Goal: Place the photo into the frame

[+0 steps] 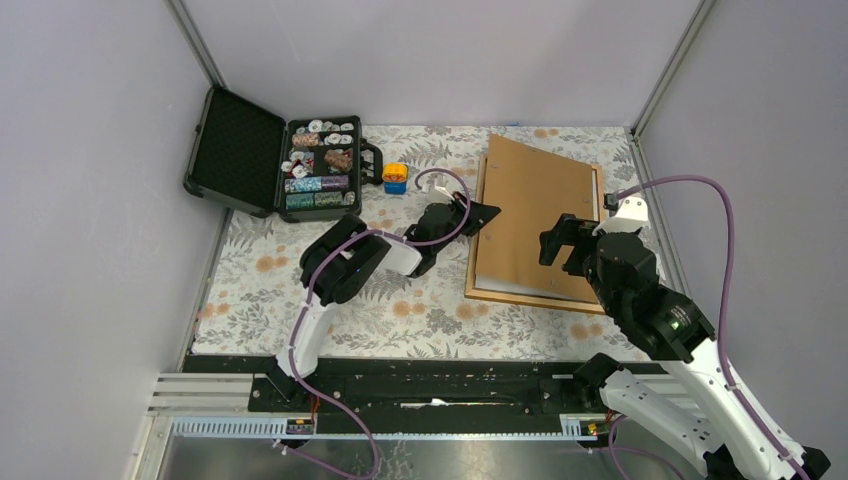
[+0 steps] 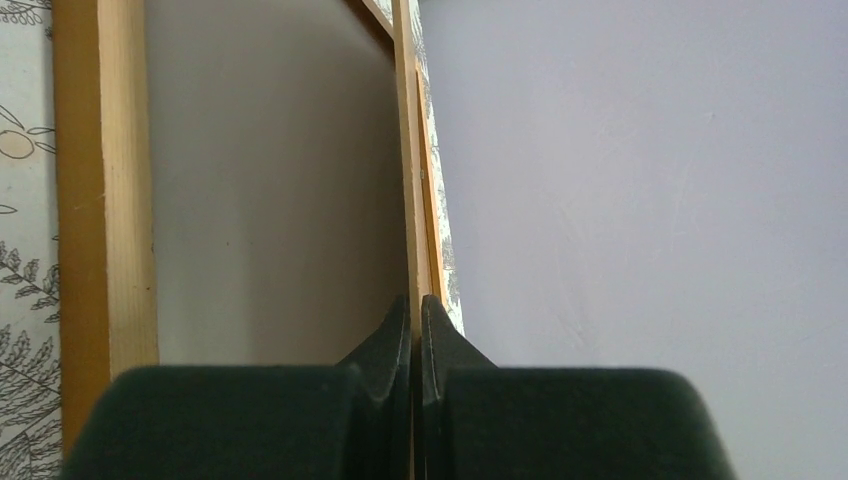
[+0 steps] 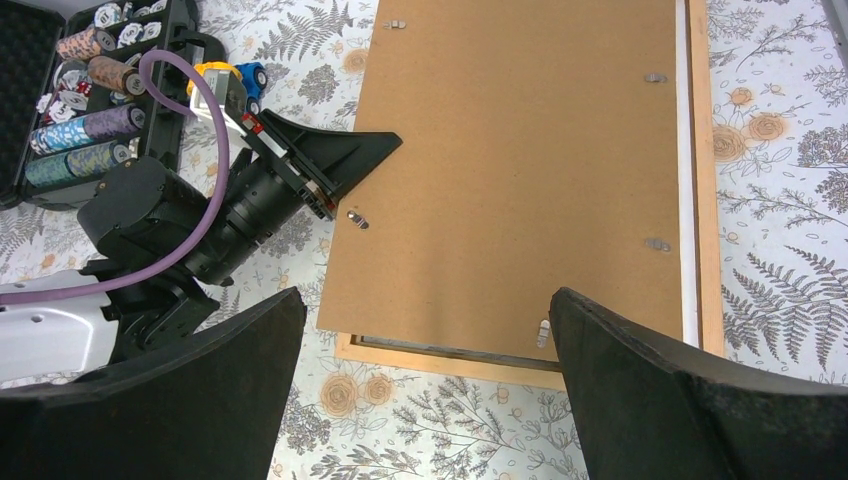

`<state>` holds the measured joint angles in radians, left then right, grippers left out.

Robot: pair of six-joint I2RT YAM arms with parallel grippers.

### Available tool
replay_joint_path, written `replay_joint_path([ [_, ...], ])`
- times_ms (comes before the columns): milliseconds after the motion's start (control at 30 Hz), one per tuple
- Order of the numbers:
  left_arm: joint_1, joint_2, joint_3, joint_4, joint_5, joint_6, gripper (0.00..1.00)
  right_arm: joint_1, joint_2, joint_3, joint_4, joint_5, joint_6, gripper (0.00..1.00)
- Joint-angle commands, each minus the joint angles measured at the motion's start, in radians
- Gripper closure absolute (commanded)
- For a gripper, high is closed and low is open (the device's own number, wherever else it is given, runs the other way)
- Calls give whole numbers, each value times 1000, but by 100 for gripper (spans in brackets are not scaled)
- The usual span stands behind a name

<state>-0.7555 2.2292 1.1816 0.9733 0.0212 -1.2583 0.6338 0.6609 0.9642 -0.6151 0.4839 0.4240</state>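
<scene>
With left gripper (image 1: 480, 213) pinched shut on the left edge of the skewed backing board (image 3: 520, 150) and right gripper (image 3: 425, 305) spread wide, empty, above the frame (image 3: 705, 200), swing the board square over the photo (image 3: 685, 200), a white strip inside the frame's right rail, then lower.

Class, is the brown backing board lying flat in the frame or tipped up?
Tipped up: left gripper pinches the backing board's left edge above the frame.

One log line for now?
left end effector: shut on backing board edge | right end effector: open, above backing board | backing board: skewed over frame
</scene>
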Motion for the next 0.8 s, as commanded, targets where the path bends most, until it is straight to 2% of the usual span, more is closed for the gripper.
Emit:
replay_joint_path([
  [0, -21, 6, 35, 56, -10, 19, 100, 0, -2, -5, 42, 0, 10, 0],
  [167, -22, 12, 82, -52, 11, -10, 100, 0, 0, -5, 46, -1, 8, 0],
  [300, -21, -18, 37, 5, 24, -49, 100, 1, 1, -8, 46, 1, 7, 0],
  [767, -22, -86, 7, -59, 43, -59, 100, -2, -1, -10, 49, -6, 13, 0],
])
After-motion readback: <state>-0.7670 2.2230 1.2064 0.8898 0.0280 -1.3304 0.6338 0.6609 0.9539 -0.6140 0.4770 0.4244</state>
